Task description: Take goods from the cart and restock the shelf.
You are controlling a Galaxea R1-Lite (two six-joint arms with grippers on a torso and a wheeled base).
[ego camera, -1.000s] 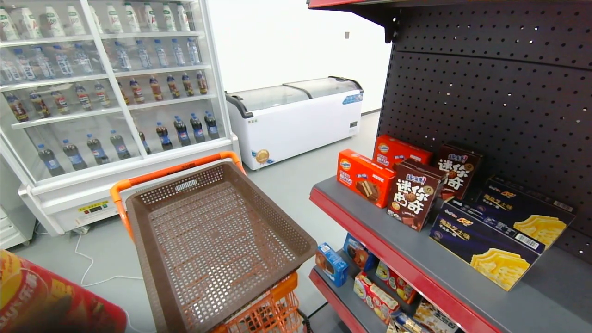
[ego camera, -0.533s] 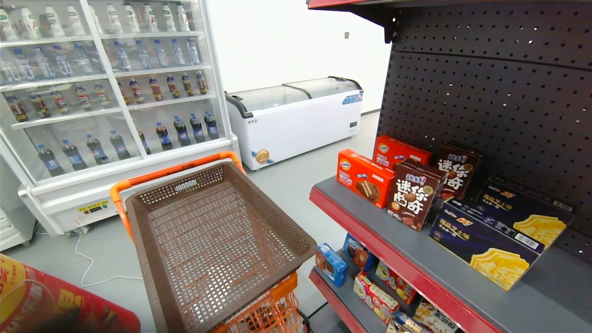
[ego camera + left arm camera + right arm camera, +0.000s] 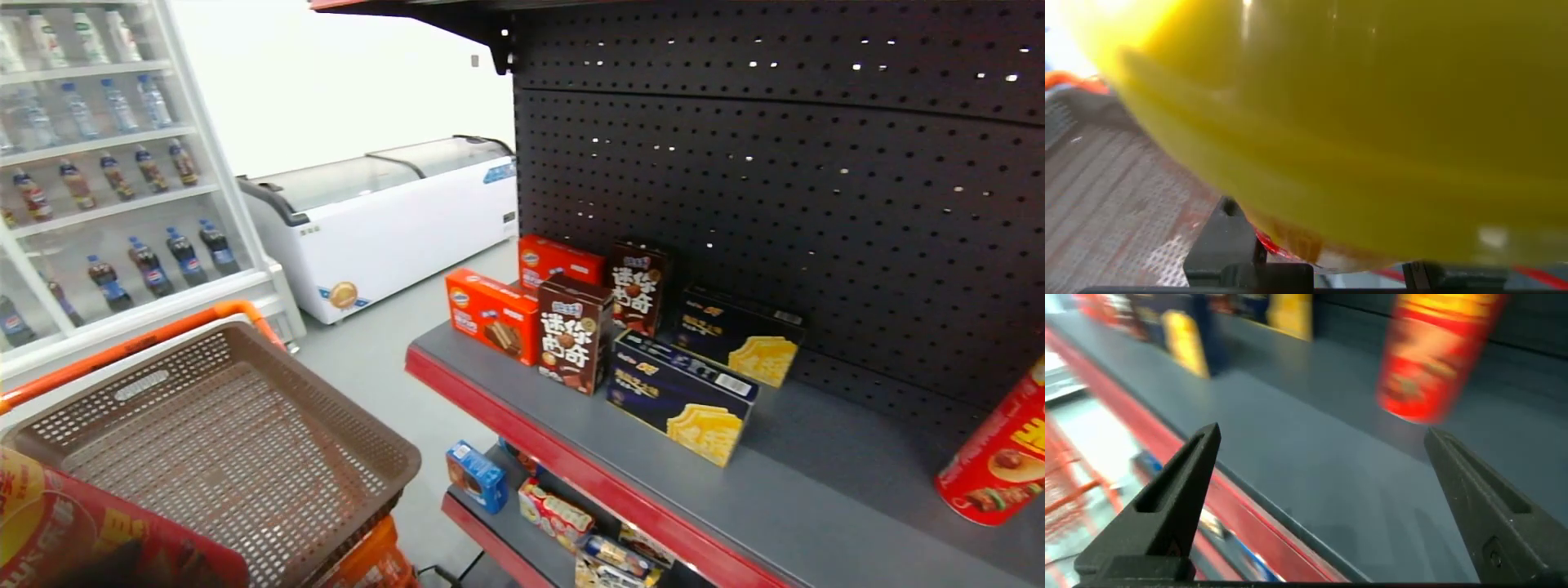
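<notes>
The red snack can hangs well apart from the gray shelf, out before its left end. I judge it light, stiff and smooth, so it is best held around the middle without hard squeezing. My left gripper is closed around it, and my right gripper is wide open and empty just above that shelf, near a second red can.

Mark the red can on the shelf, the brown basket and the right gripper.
red can [image 3: 1000, 457], head view, label on its side.
brown basket [image 3: 212, 441], head view, bare mesh floor.
right gripper [image 3: 1321, 433], right wrist view, midway between its fingers.
</notes>
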